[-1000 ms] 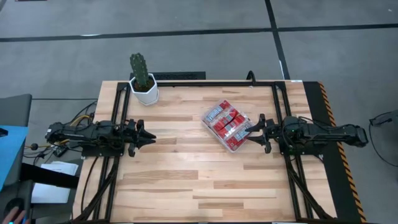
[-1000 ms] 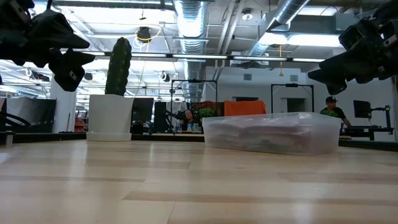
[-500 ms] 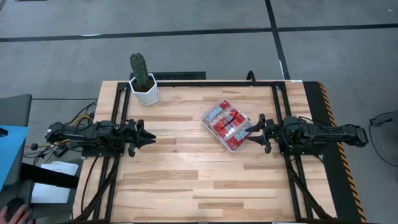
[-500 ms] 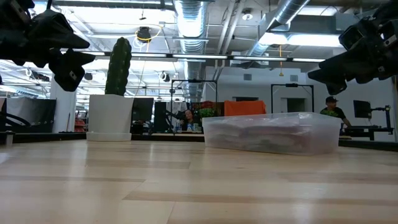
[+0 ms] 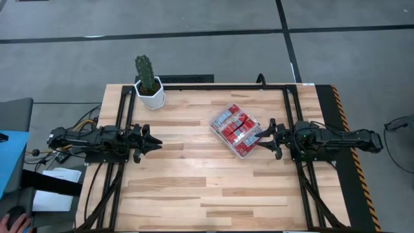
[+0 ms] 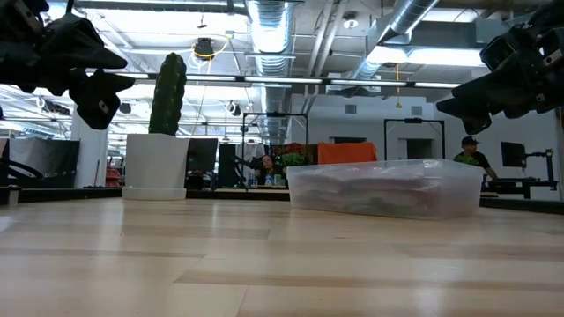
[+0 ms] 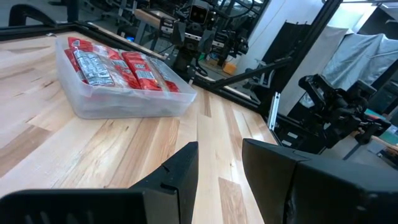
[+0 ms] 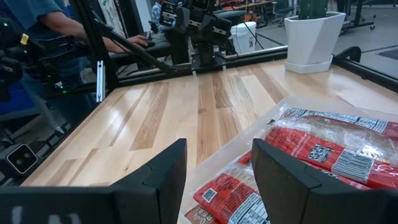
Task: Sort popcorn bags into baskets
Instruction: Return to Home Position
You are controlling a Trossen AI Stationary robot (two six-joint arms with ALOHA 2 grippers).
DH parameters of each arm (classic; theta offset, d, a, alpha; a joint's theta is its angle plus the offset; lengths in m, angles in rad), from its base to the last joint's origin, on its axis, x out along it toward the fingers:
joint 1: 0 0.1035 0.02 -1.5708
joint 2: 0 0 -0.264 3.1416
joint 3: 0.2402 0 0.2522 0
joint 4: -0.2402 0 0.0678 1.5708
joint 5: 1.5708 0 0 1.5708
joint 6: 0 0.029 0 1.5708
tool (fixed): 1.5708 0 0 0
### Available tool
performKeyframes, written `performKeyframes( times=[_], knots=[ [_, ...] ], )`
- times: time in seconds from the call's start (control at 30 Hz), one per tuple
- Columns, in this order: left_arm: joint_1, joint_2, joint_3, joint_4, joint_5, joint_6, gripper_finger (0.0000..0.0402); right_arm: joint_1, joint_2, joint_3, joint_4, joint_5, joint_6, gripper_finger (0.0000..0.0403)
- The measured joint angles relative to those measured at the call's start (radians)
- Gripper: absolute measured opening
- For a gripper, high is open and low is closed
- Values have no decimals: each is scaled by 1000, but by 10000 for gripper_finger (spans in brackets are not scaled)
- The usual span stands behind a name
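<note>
I see both arms pulled back to their own sides of the table (image 5: 194,188), neither one holding anything. Left gripper (image 5: 155,142) sits over the table's left part, pointing at the middle, well apart from the tray (image 6: 384,195); its wrist view shows the two fingers (image 7: 177,171) spread with bare wood in the gap. Right gripper (image 5: 264,139) is on the right side, just beside the tray's right end and aimed at it, fingers (image 8: 165,168) also spread apart, nothing pinched. From the low view both grippers hang raised above the wood, not touching it. The bags (image 5: 236,129) all lie in the clear tray, red packets packed side by side, flat or slightly leaning on each other (exact count I cannot tell, they overlap). The tray rests on the table right of centre, turned at an angle to the table edges. A white pot (image 5: 150,94) with a cactus (image 5: 143,67) stands at the far left corner, well apart from tray and grippers. A person in a blue sleeve (image 8: 37,12) is beyond the table in the right wrist view.
</note>
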Motion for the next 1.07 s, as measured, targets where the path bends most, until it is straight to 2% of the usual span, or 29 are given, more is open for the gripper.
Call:
performKeyframes(
  times=[0.53,1.07],
  knots=[
    [0,0,0,0,1,0,114,0,0,0,0,0,0,192],
    [0,0,0,0,1,0,114,0,0,0,0,0,0,199]
  ],
)
